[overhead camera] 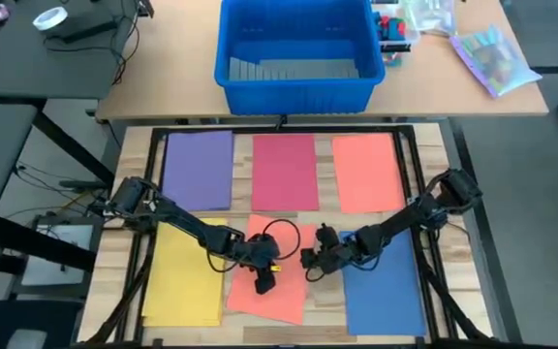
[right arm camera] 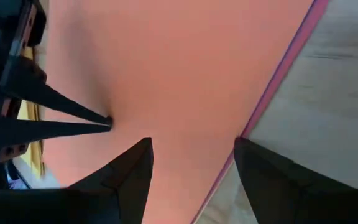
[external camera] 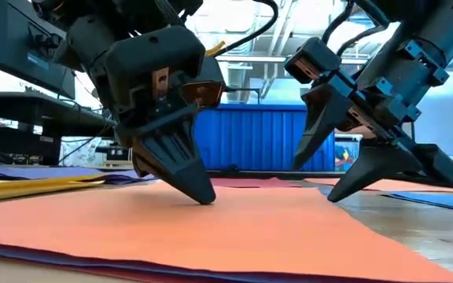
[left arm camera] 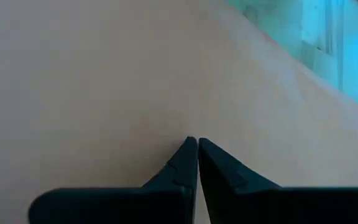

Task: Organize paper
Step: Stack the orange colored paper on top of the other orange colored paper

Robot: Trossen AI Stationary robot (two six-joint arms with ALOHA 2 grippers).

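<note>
An orange sheet of paper (overhead camera: pixel 269 286) lies askew at the table's near middle, on top of a purple sheet whose edge (right arm camera: pixel 291 56) shows beside it. My left gripper (overhead camera: pixel 263 281) is shut, with its tips down on the orange sheet (left arm camera: pixel 104 74). My right gripper (overhead camera: pixel 313 264) is open at the sheet's right edge. One of its fingers (right arm camera: pixel 135 168) stands over the orange sheet and the other (right arm camera: pixel 260 168) over the bare wood beside it. The low view shows the left gripper (external camera: pixel 201 196) and the right gripper (external camera: pixel 321 179) side by side. My left gripper presses its shut fingertips (left arm camera: pixel 194 144) down on the orange sheet's middle (external camera: pixel 234 212), slanting from above and from the table's left. The sheet lies flat under them. My right gripper's lower fingertip (external camera: pixel 333 196) reaches down by the sheet's right edge; whether it touches I cannot tell.
Purple (overhead camera: pixel 199 167), red-pink (overhead camera: pixel 285 173) and orange (overhead camera: pixel 367 171) sheets lie in a far row. A yellow sheet (overhead camera: pixel 184 274) lies near left and a blue one (overhead camera: pixel 384 291) near right. A big blue bin (overhead camera: pixel 296 85) and a clear bag (overhead camera: pixel 492 58) sit on the table beyond.
</note>
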